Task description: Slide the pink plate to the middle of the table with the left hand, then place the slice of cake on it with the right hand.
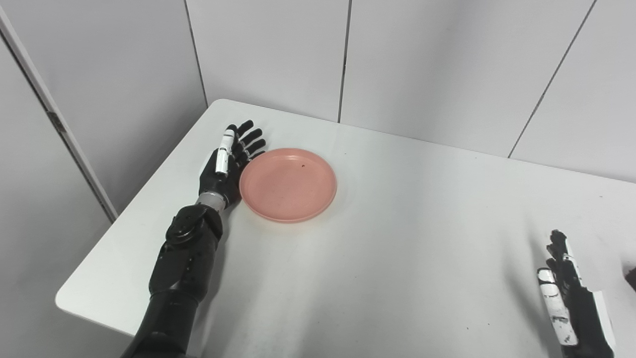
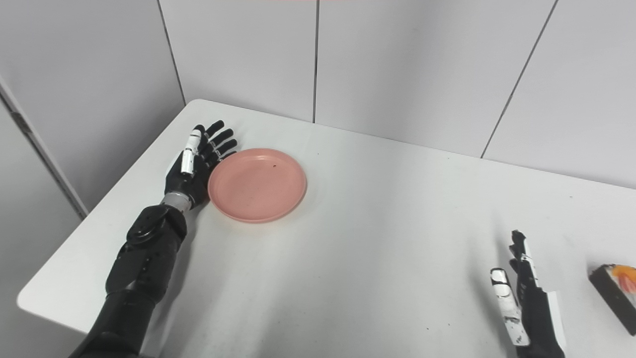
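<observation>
At the left of the frame, my black left hand (image 1: 229,161) lies on edge on the white, round-cornered bench (image 1: 397,258), fingers spread and stretched toward the upper left corner of the bench top, holding nothing. Its palm faces the round pink plastic plate (image 1: 288,184) and stands against the plate's left rim, touching it or just beside it; I cannot tell which. My black forearm runs down from the wrist to the bottom left edge of the frame.

The pink plate sits flat on the bench in the left half of the picture, left of the bench's middle, with a small dark speck near its upper centre and nothing on it.

The middle of the frame shows bare white bench top, backed by pale grey wall panels with dark seams across the upper part of the picture.

At the lower right, my black-and-white right hand (image 2: 526,298) stands upright, fingers straight and pointing up the frame, thumb apart, gripping nothing. Just right of it, at the right edge of the right eye view, lies the dark slice of cake (image 2: 616,291) with an orange and white top, near the hand yet apart from it, well away from the plate.
</observation>
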